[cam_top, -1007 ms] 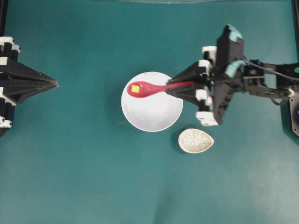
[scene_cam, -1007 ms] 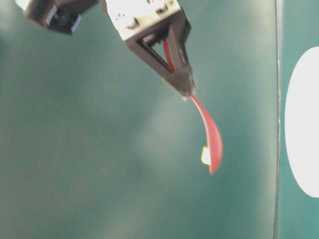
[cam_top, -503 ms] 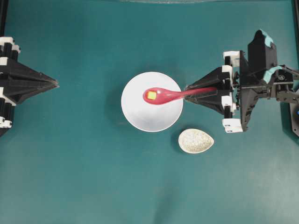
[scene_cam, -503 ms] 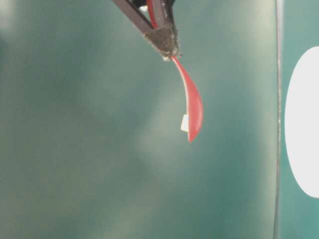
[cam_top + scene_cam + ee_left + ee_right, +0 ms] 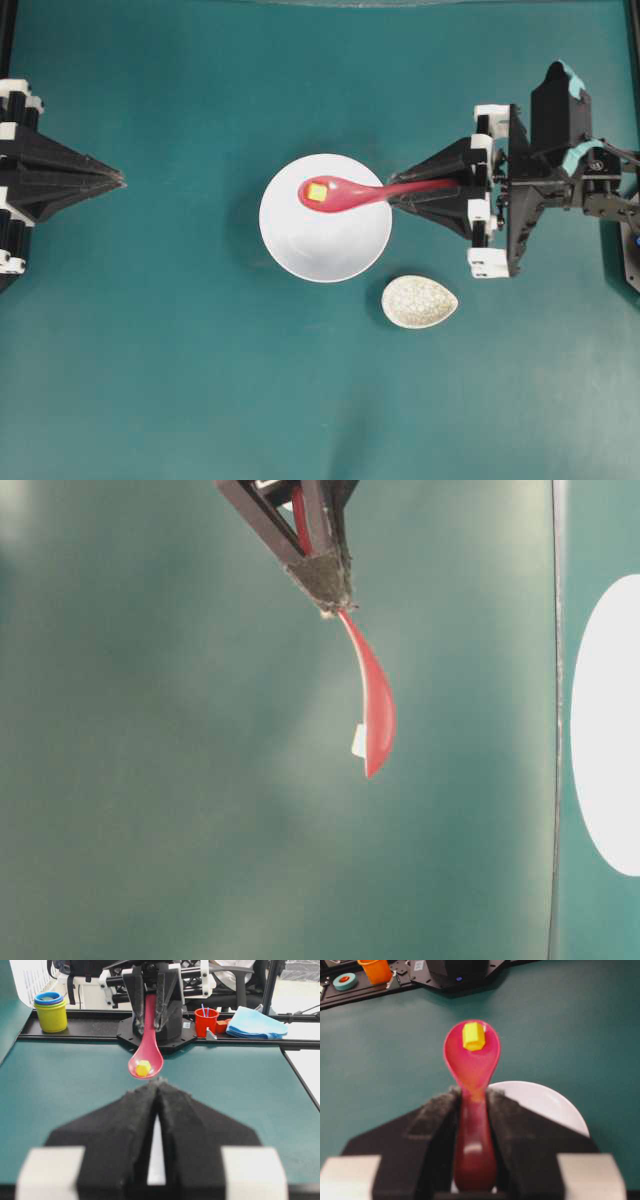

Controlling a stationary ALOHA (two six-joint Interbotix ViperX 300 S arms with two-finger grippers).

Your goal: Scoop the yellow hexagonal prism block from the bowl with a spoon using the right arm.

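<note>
R jaws clamped on spoon handle, block riding in the scoop above the bowl.

Right gripper (image 5: 472, 1105), black w/ white trim: jaws closed partway, pinching the straight handle of the glossy red-pink soup spoon (image 5: 345, 192) from both sides. Tiny bright yellow hexagonal prism block (image 5: 473, 1036) sits in the deep scoop, toward the tip, lifted clear over the large round plain white bowl (image 5: 325, 250). Scoop itself looks about level in the wrist view. Speckled grey-white oval spoon rest (image 5: 419, 301) near bowl on teal bench (image 5: 200, 380). Left gripper (image 5: 105, 180): jaws together, holding nothing, well apart from bowl. To do it well, imo: keep scoop level, no wrist roll, move slow and smooth so block doesn't slide off the tip; keep grip firm.
</note>
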